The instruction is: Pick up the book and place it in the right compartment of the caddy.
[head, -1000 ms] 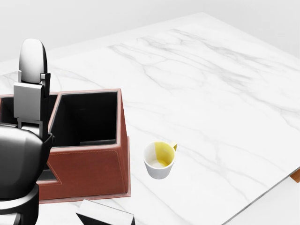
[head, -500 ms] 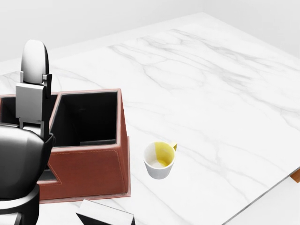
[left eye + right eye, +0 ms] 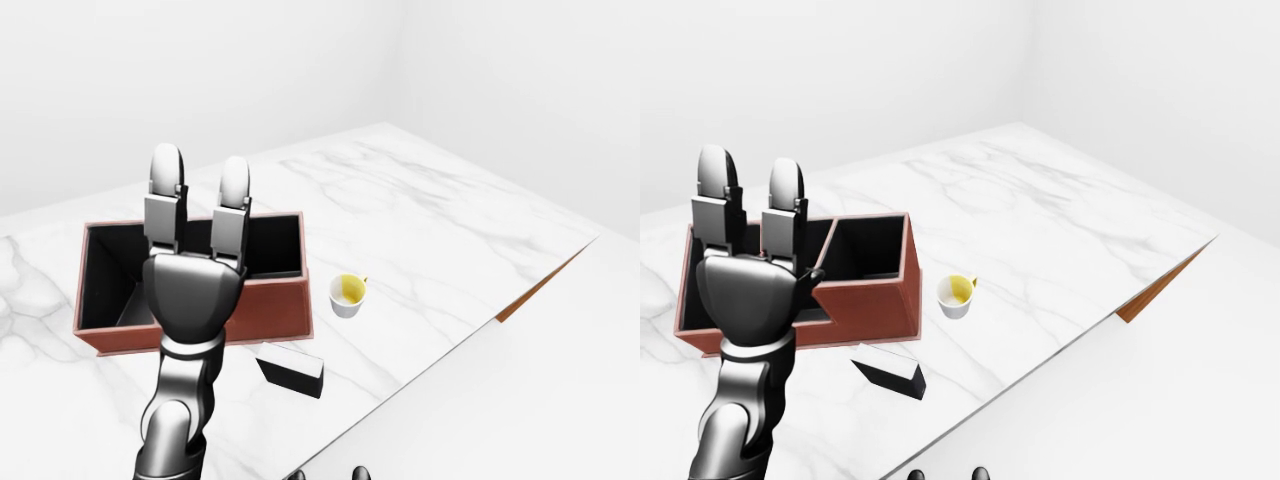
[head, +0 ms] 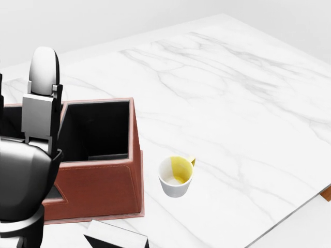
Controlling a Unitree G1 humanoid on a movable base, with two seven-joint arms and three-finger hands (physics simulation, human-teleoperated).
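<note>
Left-eye view shows the book (image 3: 291, 371) standing on its edge on the marble desk (image 3: 450, 250), just below the caddy (image 3: 270, 305) and near the desk's lower edge. The caddy's right compartment (image 4: 97, 130) is dark inside. My left robot hand (image 3: 195, 215) is raised over the caddy, fingers (image 3: 229, 205) straight and spread, holding nothing. A yellow-lined cup (image 3: 347, 294) stands right of the caddy.

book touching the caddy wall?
Apart. In the right-eye view a strip of bare marble table shows between the book and the caddy wall above it.
</note>
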